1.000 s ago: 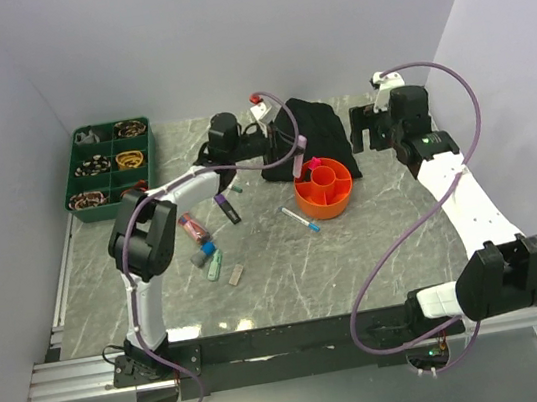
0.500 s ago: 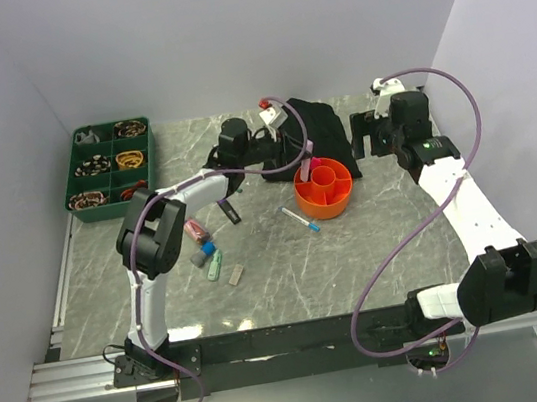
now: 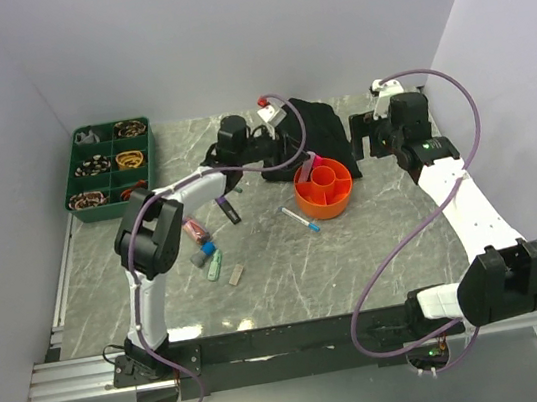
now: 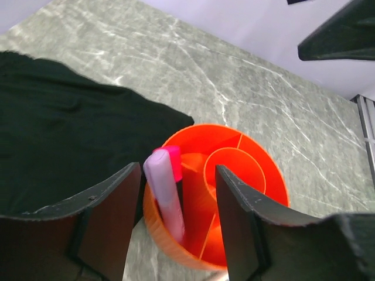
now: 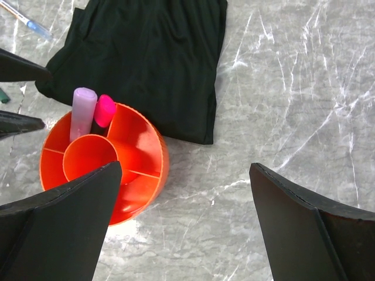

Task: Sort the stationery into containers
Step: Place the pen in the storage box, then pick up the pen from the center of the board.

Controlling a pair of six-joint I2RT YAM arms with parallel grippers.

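Observation:
The round orange tub (image 3: 328, 192) stands mid-table. A purple marker (image 4: 166, 196) and a pink marker (image 4: 173, 161) stand upright in one of its outer compartments. My left gripper (image 4: 177, 170) is open just above the tub's left rim, its jaws either side of the purple marker and apart from it; it shows in the top view (image 3: 300, 159). My right gripper (image 5: 184, 175) is open and empty above bare table to the right of the tub (image 5: 140, 170). The green tray (image 3: 110, 167) sits far left.
Loose on the table left of the tub are a blue-capped pen (image 3: 301, 219), a dark marker (image 3: 228, 209), a pink marker (image 3: 194, 229), a green-capped pen (image 3: 216, 263) and a tan eraser (image 3: 236, 276). A black fabric heap (image 3: 311, 132) lies behind the tub.
My left gripper carried the purple marker right and down to the tub. The marker now stands in the tub with the jaws apart. The right arm has barely moved.

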